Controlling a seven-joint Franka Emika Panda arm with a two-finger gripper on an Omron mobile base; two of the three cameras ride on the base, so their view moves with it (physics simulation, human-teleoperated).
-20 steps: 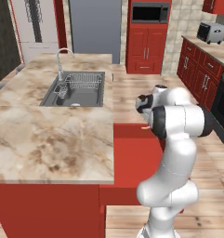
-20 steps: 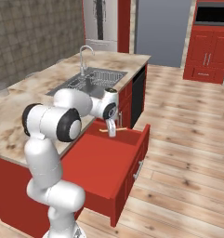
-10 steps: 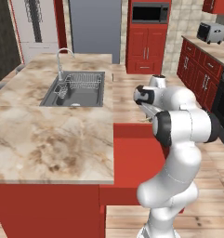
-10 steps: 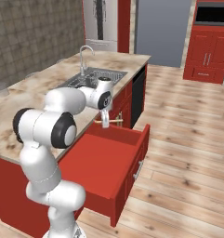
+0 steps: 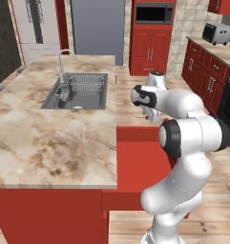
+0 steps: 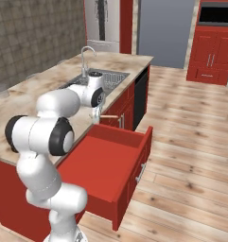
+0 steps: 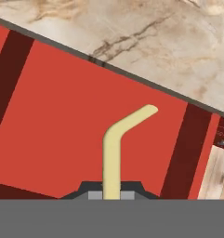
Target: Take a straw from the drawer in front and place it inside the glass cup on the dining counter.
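In the left base view, the white arm reaches forward past the edge of the long beige-and-brown marble worktop (image 5: 49, 143), which carries a steel sink (image 5: 78, 93) with a curved faucet (image 5: 64, 57). The wide red drawer (image 5: 140, 157) stands pulled out under the arm.

In the right base view, the pale pincer (image 6: 97, 115) hangs above the back of the open red drawer (image 6: 110, 163), just beside the worktop (image 6: 21, 104) edge, with the thin pale yellow-tan straw (image 6: 109, 116) sticking out sideways from it.

In the hand view, the pincer (image 7: 111, 195) is clamped on the straw (image 7: 115, 148), which bends partway along; the drawer (image 7: 62, 121) lies beneath, the marble worktop (image 7: 146, 42) beyond.
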